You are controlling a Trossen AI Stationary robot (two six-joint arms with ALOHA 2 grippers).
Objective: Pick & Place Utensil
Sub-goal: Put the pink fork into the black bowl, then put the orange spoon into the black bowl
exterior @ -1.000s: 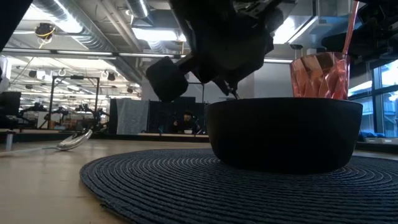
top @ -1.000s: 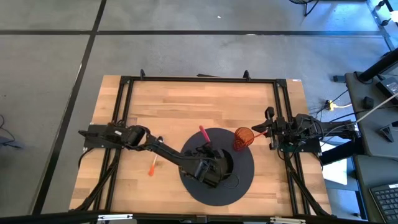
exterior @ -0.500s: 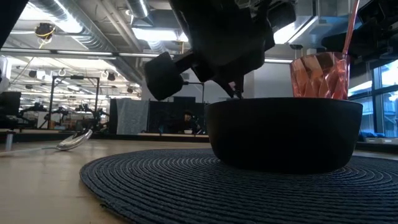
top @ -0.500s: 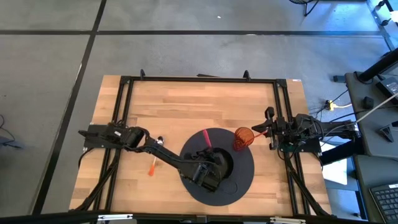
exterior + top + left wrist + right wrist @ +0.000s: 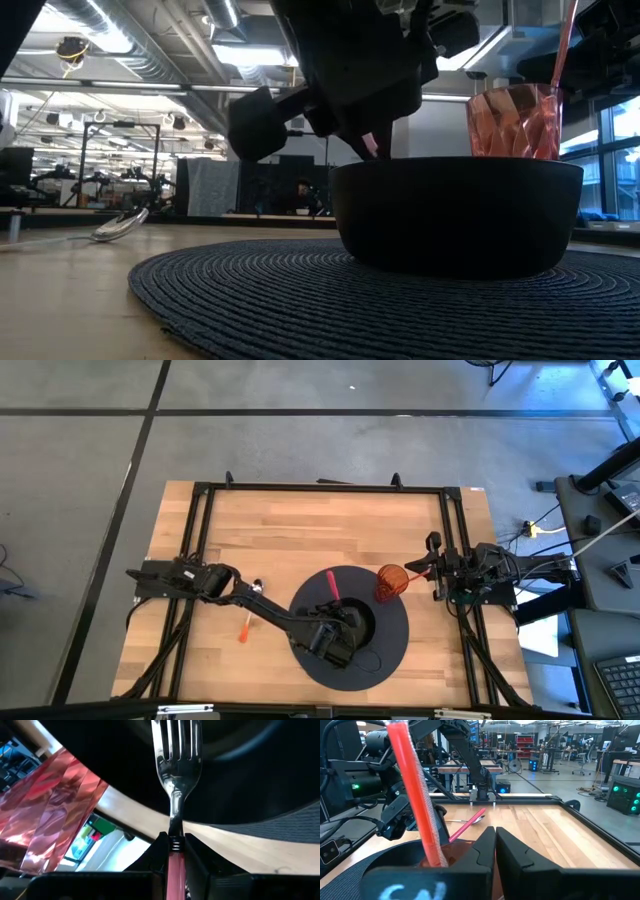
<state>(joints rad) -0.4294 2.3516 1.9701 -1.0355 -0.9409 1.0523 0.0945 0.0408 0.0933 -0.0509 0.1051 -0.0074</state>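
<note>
A fork (image 5: 176,750) with silver tines and a pink handle (image 5: 331,586) is in my left gripper (image 5: 175,842), which is shut on it above the black bowl (image 5: 460,215) on the round dark placemat (image 5: 392,650). The tines point down toward the bowl's inside. A red faceted cup (image 5: 390,582) stands on the mat's far right part, with a red stick (image 5: 415,795) leaning out of it. My right gripper (image 5: 495,847) waits shut at the table's right edge, beside the cup. My left gripper pinches the fork between its two fingers at the pink handle's end next to the metal neck (image 5: 175,855). The fork runs along the fingers, tines ahead. It is lifted clear of the table, tilted, with the handle's free end (image 5: 327,573) toward the far edge.
A spoon with an orange handle (image 5: 243,628) lies on the wood left of the mat, under my left arm; its bowl (image 5: 120,225) shows in the low view. Black frame rails (image 5: 200,540) run along the table's sides. Bare wood lies beyond the mat.
My left gripper has shifted slightly toward the near left and sunk a little over the bowl. The fork has gone with it, its pink handle standing lower and closer to the bowl's rim than before.
</note>
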